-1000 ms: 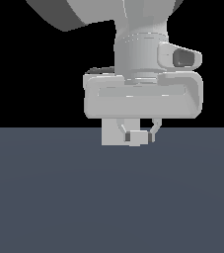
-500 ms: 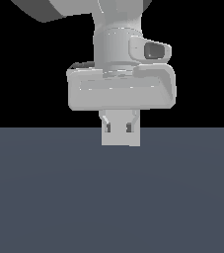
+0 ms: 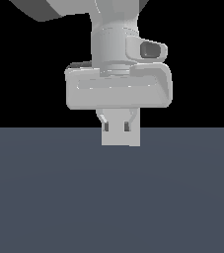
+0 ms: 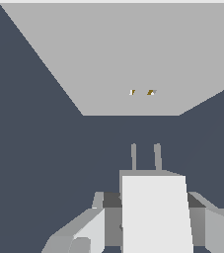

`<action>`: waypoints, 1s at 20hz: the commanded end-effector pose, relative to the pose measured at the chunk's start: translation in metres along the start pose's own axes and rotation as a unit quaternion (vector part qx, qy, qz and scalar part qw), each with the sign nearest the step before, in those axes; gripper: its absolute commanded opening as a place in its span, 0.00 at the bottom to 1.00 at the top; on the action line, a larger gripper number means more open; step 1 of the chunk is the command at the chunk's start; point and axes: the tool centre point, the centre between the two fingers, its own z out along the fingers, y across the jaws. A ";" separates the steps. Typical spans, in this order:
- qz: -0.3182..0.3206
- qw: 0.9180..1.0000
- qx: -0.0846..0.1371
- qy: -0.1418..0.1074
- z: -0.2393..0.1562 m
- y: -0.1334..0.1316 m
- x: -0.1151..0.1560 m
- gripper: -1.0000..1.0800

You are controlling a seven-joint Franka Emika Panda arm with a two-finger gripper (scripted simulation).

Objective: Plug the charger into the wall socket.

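Charger [image 4: 155, 210]: pinched between the jaws, two prongs pointing at the wall socket [image 4: 128, 59].
Jaws [image 4: 150, 217]: clamped on the charger's sides.
Wall socket: just ahead, apart from prongs, two slots visible.

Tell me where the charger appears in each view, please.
Exterior view: the charger is the small piece between the fingertips, blending in with the pale wall socket behind it.
Wrist view: the charger fills the foreground, prongs pointing at the socket.
Shared landmark: the gripper around it.
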 end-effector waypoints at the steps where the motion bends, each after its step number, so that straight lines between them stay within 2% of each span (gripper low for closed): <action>1: 0.000 1.000 0.000 0.000 0.000 0.000 0.000 0.00; 9: 0.000 1.000 0.000 0.000 0.001 0.000 0.007 0.00; 20: 0.000 1.000 0.000 0.000 0.009 0.001 0.042 0.00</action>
